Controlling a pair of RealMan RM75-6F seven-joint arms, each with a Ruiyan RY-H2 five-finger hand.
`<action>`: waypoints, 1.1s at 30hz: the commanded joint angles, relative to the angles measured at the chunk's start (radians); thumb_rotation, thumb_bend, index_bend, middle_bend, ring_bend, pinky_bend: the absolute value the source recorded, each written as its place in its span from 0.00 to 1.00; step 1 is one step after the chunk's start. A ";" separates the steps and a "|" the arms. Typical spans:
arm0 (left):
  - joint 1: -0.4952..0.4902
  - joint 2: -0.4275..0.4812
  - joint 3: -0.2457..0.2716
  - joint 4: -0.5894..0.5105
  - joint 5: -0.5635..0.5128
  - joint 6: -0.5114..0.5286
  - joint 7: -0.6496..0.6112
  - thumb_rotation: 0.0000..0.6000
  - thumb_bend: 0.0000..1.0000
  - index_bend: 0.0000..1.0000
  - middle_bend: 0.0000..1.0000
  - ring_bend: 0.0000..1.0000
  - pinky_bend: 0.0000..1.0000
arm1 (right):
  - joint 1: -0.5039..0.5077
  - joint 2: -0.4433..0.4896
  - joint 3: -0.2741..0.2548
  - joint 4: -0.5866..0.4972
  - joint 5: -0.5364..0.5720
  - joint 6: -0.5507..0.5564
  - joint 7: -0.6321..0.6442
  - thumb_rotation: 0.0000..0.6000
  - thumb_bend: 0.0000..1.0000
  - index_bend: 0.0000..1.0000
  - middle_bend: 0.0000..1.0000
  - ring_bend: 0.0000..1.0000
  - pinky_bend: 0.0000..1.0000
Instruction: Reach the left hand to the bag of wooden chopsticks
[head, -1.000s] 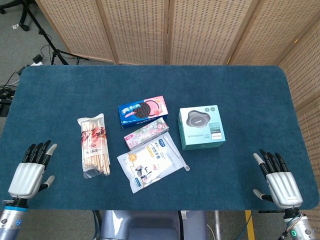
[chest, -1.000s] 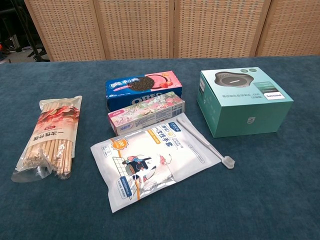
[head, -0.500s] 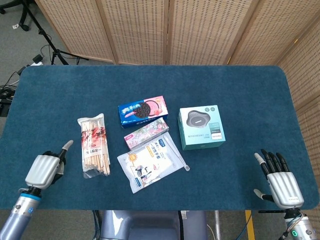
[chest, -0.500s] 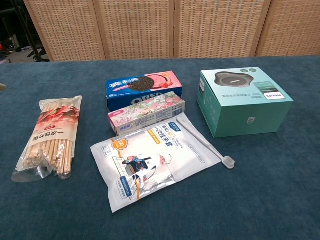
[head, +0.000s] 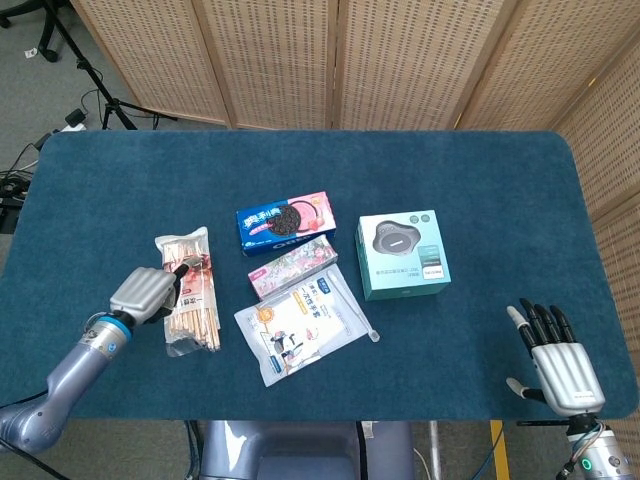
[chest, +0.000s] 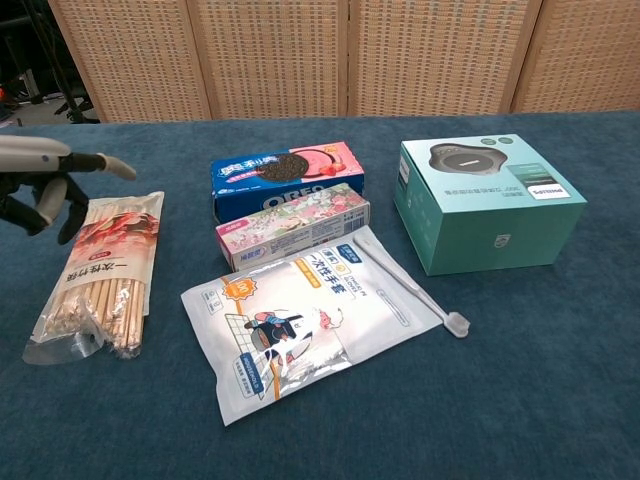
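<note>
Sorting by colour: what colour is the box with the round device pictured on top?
Teal box, clearest in the chest view.

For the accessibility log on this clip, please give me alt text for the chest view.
A robot's left hand hovers with fingers partly closed at the upper end of a clear bag of wooden chopsticks on a blue cloth table. To its right lie a blue cookie box, a floral box, a white pouch and a teal carton.

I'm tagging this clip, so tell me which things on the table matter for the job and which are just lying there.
Part of the job:
left hand
bag of chopsticks

Just lying about:
cookie box
floral box
glove pouch
teal box
right hand
</note>
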 joint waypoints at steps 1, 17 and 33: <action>-0.081 0.010 -0.010 -0.025 -0.078 -0.039 0.037 1.00 1.00 0.00 0.63 0.63 0.47 | 0.001 0.000 -0.001 0.000 -0.002 -0.001 0.000 1.00 0.13 0.00 0.00 0.00 0.00; -0.288 -0.002 0.070 -0.059 -0.291 -0.093 0.061 1.00 1.00 0.00 0.63 0.63 0.47 | 0.002 0.003 -0.001 0.001 0.001 -0.002 0.011 1.00 0.13 0.00 0.00 0.00 0.00; -0.496 -0.102 0.200 0.019 -0.510 -0.075 0.119 1.00 1.00 0.00 0.63 0.63 0.47 | 0.002 0.013 0.002 0.003 0.004 0.002 0.038 1.00 0.13 0.00 0.00 0.00 0.00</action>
